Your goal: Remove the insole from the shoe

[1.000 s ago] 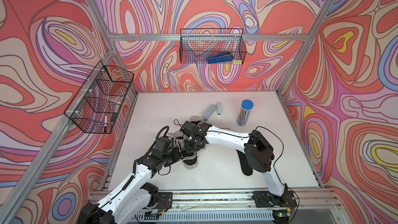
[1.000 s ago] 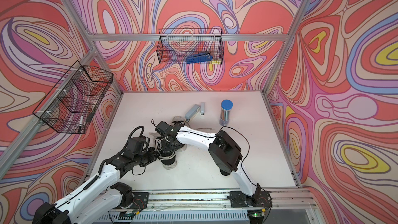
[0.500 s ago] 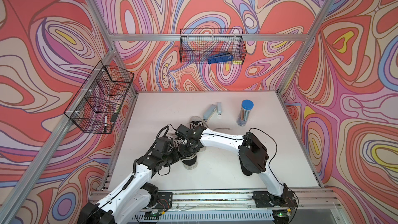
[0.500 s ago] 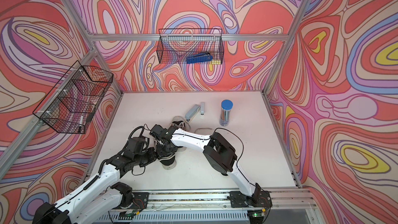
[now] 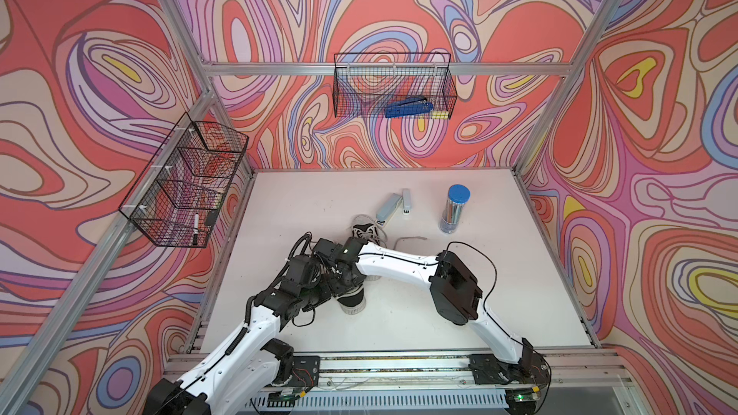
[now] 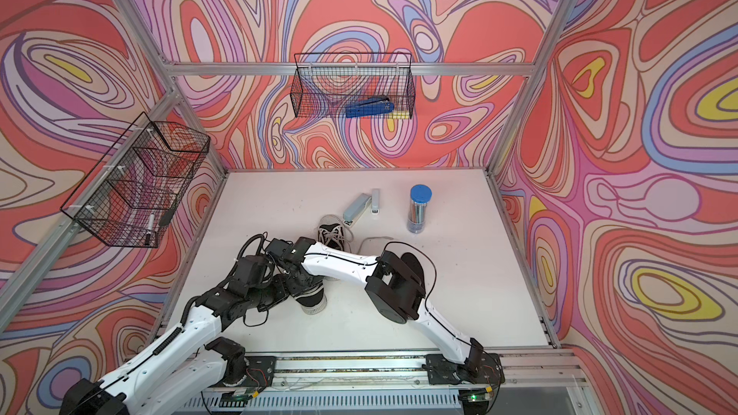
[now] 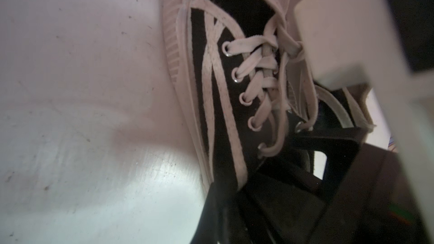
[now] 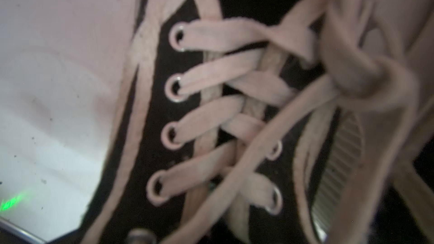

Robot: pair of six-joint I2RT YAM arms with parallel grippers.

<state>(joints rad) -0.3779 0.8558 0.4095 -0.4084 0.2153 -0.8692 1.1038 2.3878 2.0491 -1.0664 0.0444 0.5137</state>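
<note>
Sneaker [image 5: 353,302], black with white laces, lies on white table [image 5: 499,313] near front, toe toward front edge. Left gripper [image 5: 333,293] closed at its heel opening; whether it pinches collar, cannot tell. Right gripper [image 5: 344,277] hangs just over laces; jaws hidden, state cannot tell. Where its insole is, cannot tell. Second sneaker [image 5: 365,233] sits behind right arm.

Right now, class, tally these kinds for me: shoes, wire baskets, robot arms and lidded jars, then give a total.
Shoes: 2
Wire baskets: 2
Robot arms: 2
Lidded jars: 1
Total: 7
</note>
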